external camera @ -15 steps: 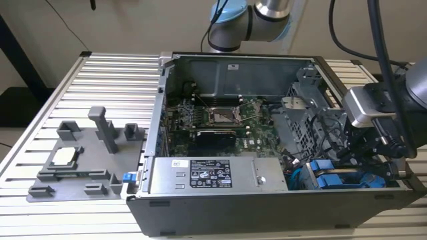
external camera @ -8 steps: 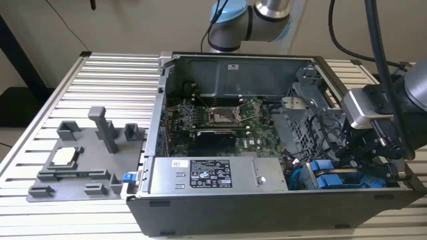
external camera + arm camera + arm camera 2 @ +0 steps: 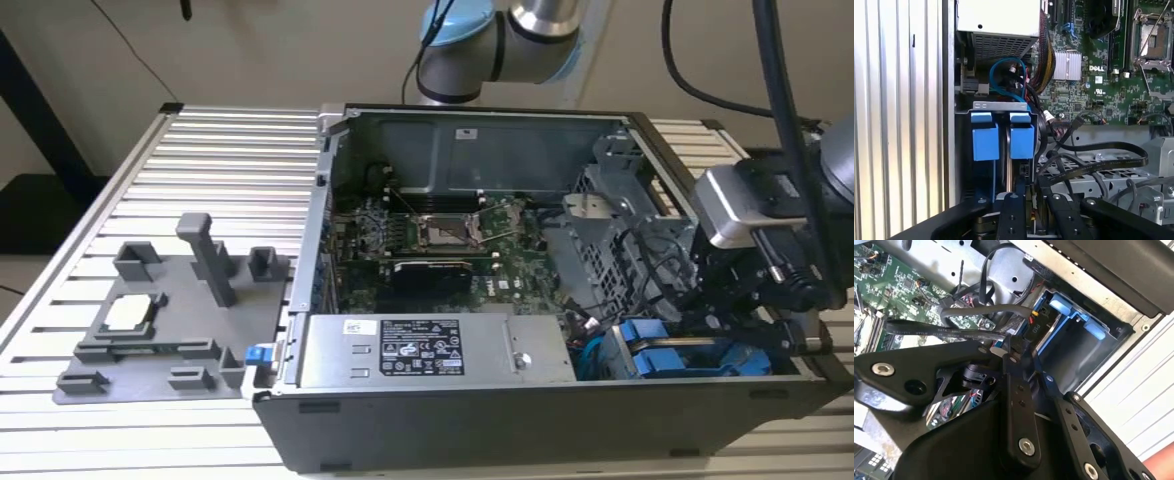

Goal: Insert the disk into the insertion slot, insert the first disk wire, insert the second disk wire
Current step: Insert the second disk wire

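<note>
The black linked-finger gripper (image 3: 1016,347) reaches into the corner of the open grey sheet-metal computer case (image 3: 534,425). In the second wrist view its jaws look pressed together on a small black cable plug (image 3: 1033,329) at the end of a flat dark wire (image 3: 944,331). The plug sits at the fingertips, just beside the rear edge of the flat hard drive in its bright blue plastic frame (image 3: 1021,137).

That disk already stands in the narrow grey metal drive bay (image 3: 999,106), next to a second blue-framed carrier (image 3: 985,137), so the seating step looks done and a wire insertion appears to be in hand; I cannot tell whether it is the first or second. Lining the plug squarely with the drive's connector seems the delicate part, since loose black cables (image 3: 1089,165) crowd the space. Beyond lies the green motherboard (image 3: 1104,75).
</note>
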Controlling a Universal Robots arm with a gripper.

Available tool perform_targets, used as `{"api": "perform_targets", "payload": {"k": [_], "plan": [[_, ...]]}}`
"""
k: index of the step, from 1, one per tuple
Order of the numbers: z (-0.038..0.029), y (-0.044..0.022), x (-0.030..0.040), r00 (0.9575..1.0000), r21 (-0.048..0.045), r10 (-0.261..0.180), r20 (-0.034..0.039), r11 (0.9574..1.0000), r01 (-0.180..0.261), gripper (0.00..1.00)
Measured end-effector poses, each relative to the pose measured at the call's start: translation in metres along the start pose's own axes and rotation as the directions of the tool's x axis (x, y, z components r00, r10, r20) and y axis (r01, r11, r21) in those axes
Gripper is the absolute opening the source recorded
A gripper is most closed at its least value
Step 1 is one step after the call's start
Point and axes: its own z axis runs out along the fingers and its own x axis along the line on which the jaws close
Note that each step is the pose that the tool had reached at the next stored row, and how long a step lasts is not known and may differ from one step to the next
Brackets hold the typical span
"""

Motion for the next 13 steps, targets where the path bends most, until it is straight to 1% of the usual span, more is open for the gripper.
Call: {"api": "perform_targets", "payload": {"k": [5, 10, 11, 13], "plan": [[-0.0111, -0.0002, -0.0021, 1.0, 0.0, 0.0, 0.0001, 1.0, 0.0, 0.24], [-0.0261, -0.0004, -0.0049, 1.0, 0.0, 0.0, -0.0002, 1.0, 0.0, 0.24], [-0.0278, -0.0004, -0.0053, 1.0, 0.0, 0.0, -0.0001, 1.0, 0.0, 0.24], [-0.0284, -0.0005, -0.0054, 1.0, 0.0, 0.0, 0.0001, 1.0, 0.0, 0.24]]}}
